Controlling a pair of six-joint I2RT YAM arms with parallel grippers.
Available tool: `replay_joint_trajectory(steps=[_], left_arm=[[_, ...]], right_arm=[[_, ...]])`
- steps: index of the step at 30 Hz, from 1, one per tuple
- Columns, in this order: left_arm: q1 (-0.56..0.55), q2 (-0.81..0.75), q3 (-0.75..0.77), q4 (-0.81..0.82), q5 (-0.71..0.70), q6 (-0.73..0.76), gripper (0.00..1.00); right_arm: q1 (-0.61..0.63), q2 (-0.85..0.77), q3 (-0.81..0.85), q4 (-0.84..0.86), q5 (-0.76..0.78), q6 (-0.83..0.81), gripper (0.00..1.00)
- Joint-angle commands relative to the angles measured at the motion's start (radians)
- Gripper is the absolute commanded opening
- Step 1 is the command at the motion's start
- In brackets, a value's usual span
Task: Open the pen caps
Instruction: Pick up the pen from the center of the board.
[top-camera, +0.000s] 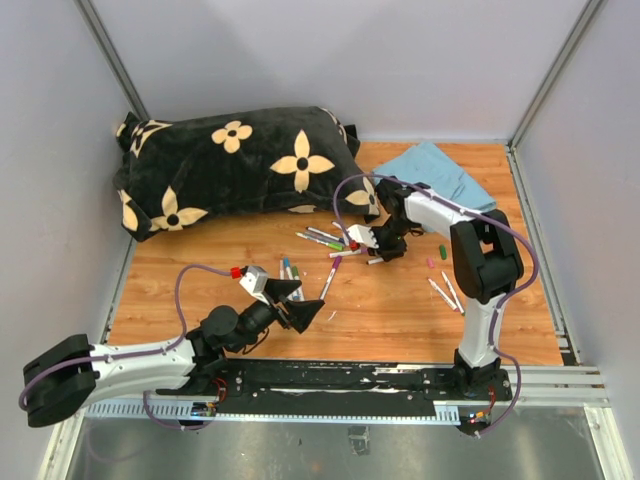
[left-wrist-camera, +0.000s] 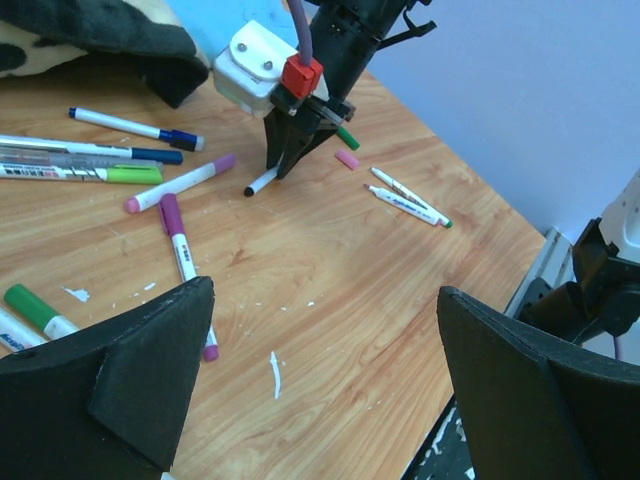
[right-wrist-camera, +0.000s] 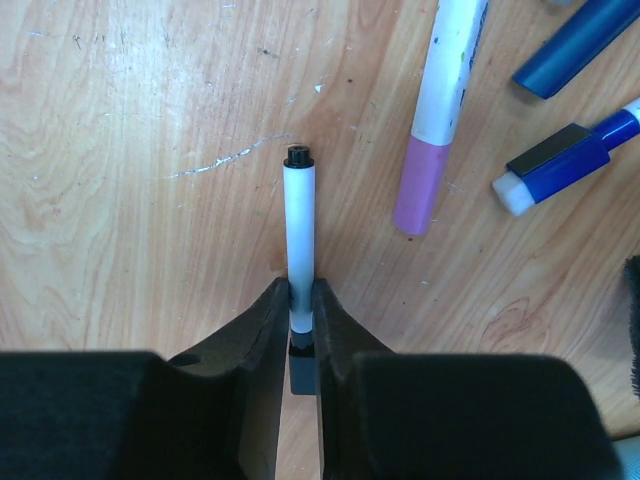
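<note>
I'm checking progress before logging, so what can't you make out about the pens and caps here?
- Right wrist view: front end of the white pen sits inside the right gripper; capped or not, unclear.
- Left wrist view: the green pen is cut off behind a finger of the left gripper.
- Top view: green bit too small to call a cap.

Right claw (right-wrist-camera: 300, 300) pinching white pen (right-wrist-camera: 299, 220); pink-capped pen (right-wrist-camera: 440, 110), blue pens (right-wrist-camera: 570, 160) alongside.

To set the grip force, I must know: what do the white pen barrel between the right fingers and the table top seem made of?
White pen barrel: probably plastic, smooth, faintly glossy; even colour, soft highlight. Table top: wood or wood-look laminate, satin; grain lines and fine scratches show, which one cannot be told.
</note>
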Motion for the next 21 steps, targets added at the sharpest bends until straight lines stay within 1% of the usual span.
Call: replay_joint_trajectory(steps=[1,6,9,14,21], left_arm=[[0.003,-0.023,-0.015,0.039,-0.007,-0.008,0.97],[0.004,-0.064,-0.038,0.046,0.006,-0.027,0.97],[0.003,-0.096,-0.066,0.077,0.019,-0.071,0.97],[0.004,-0.089,-0.103,0.147,0.05,-0.158,0.96],[0.004,-0.028,-0.08,0.171,0.08,-0.195,0.94]], right_arm=[[0.036,0.006,-0.043,-0.016,0.026,0.019,0.14],[0.048,-0.024,-0.086,0.022,0.025,0.071,0.06],[0.049,-0.066,-0.133,0.047,-0.002,0.112,0.01],[0.055,-0.15,-0.188,0.088,-0.043,0.235,0.01],[0.054,-0.233,-0.227,0.118,-0.101,0.417,0.01]])
